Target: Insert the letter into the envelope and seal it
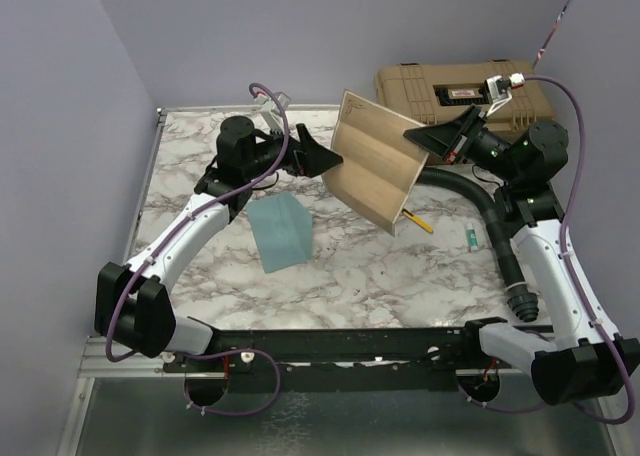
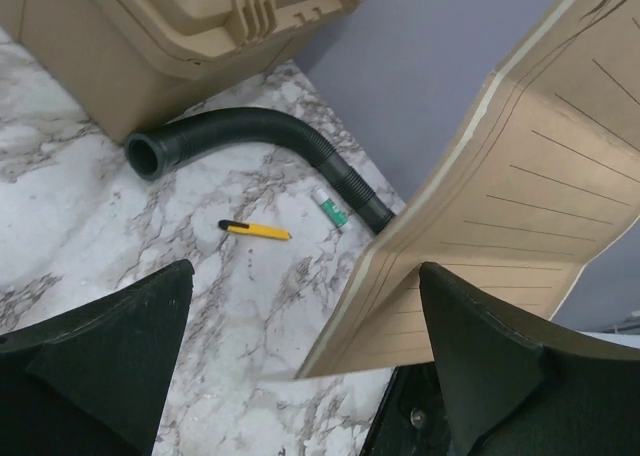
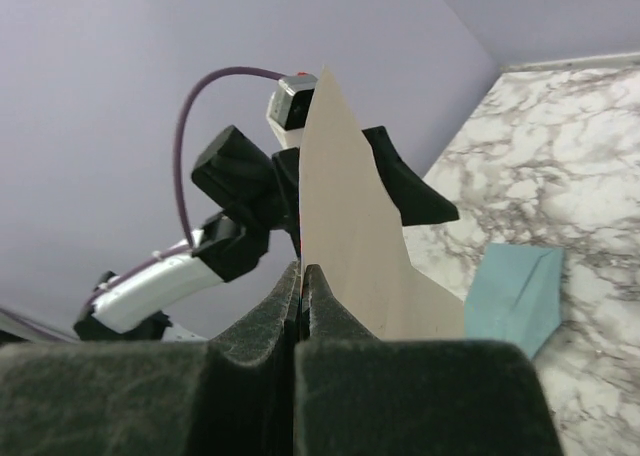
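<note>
Top external view: the letter (image 1: 375, 166) hangs in the air above the marble surface (image 1: 200, 186), bowed along its length, with its upper corner tipped toward the back wall and its lower corner close to a yellow pen (image 1: 420, 222). The right claw (image 1: 415, 136) is closed on the letter's right edge and carries it. The left claw (image 1: 330, 159) sits at the opposite edge with its jaws spread wide. The left wrist view shows its two black fingers (image 2: 100, 366) far apart, with the lower corner of the lined tan sheet standing between them, closer to the finger on the right of that view; whether it touches that finger cannot be told. The right wrist view shows the right claw's fingers (image 3: 250, 376) pressed together on the letter, which rises from them as a tall tan sliver in front of the left arm. The envelope (image 1: 280, 233) lies flat on the surface in front of the left arm, below the letter and apart from it, with neither claw touching it. A tan hard case (image 1: 460, 96) sits at the back right corner, and a black ribbed hose (image 1: 490, 206) curves out from beside it. A small green and white item (image 1: 470, 238) lies just beside the hose.
</note>
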Robot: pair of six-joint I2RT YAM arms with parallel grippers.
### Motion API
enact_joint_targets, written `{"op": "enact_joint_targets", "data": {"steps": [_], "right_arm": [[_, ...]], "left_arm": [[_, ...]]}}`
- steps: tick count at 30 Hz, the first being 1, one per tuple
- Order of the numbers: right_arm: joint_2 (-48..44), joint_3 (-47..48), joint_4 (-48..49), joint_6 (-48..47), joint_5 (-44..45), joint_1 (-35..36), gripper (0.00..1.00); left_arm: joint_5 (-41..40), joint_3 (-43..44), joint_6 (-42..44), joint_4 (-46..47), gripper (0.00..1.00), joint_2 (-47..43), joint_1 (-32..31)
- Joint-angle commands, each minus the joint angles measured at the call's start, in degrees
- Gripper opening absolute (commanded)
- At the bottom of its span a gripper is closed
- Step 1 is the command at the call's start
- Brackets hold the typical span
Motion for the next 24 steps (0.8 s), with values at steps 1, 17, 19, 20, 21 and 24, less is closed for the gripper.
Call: {"op": "enact_joint_targets", "data": {"steps": [1,17,19,20,21,24], "right_arm": [[0.70,0.93,6.13,10.61,-1.88,0.03,0.00],[2.27,0.81,13.79,10.08,-2.93,0.03,0.00],[2.02,0.83,14.00,5.18,-5.53,0.03,0.00],[1.93,0.87,14.00,2.35,-7.61,0.03,0.00],[1.72,1.07,13.11,-0.77,-10.05,0.01,0.01],[0.98,1.51,10.90,-8.37,-15.42,0.02,0.01]], "left_arm": [[8.92,-6.18,-12.24,19.92,0.88,-2.00,1.25],[15.75,-12.54,-27.56,35.11,0.00,-4.49,1.69],[14.56,-11.99,-27.76,35.21,0.00,-4.38,1.84],[14.04,-11.65,-28.20,35.21,0.00,-4.18,2.06],[13.39,-11.19,-28.57,35.21,0.00,-3.88,2.24],[11.82,-10.12,-30.01,35.17,0.00,-2.68,2.80]]}}
